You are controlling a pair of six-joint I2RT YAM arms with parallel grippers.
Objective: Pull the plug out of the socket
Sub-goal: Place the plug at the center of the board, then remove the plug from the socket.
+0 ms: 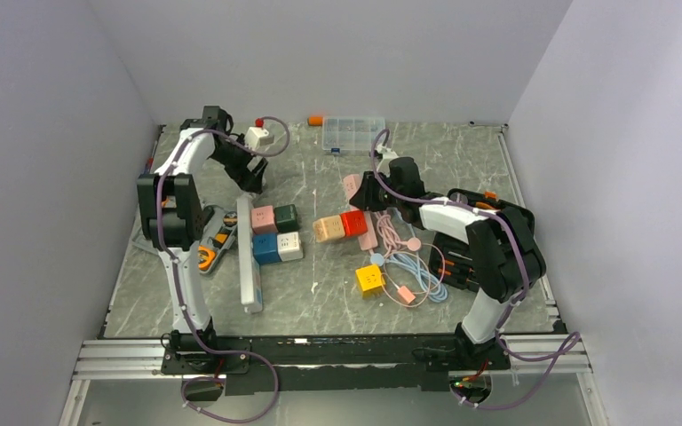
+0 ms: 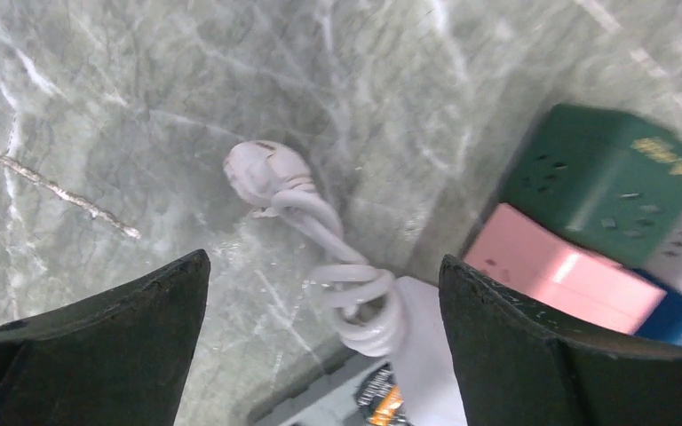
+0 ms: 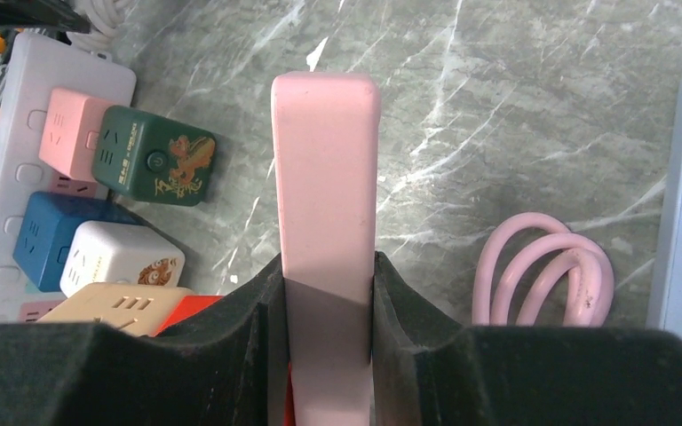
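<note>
The socket [image 1: 249, 257], a long white strip, lies left of centre. Pink [image 1: 264, 218], green [image 1: 286, 217], blue [image 1: 265, 248] and white [image 1: 289, 246] cube plugs sit along its right side. In the right wrist view they stand on the socket's face [image 3: 4, 160]. My left gripper [image 1: 255, 182] hovers open over the socket's far end, above the coiled white cord [image 2: 360, 302], holding nothing [image 2: 321, 266]. The cord's plug head [image 2: 262, 173] lies on the table. My right gripper [image 1: 361, 191] is shut on a pink strip [image 3: 326, 169], its fingers [image 3: 408, 302] pressing both sides.
Beige [image 1: 329, 229] and red [image 1: 353, 222] cubes sit by the pink strip. A yellow cube [image 1: 369, 279] and pink and blue cables [image 1: 408, 271] lie right of centre. A clear box [image 1: 352, 133] is at the back. Tools [image 1: 213, 244] lie left of the socket.
</note>
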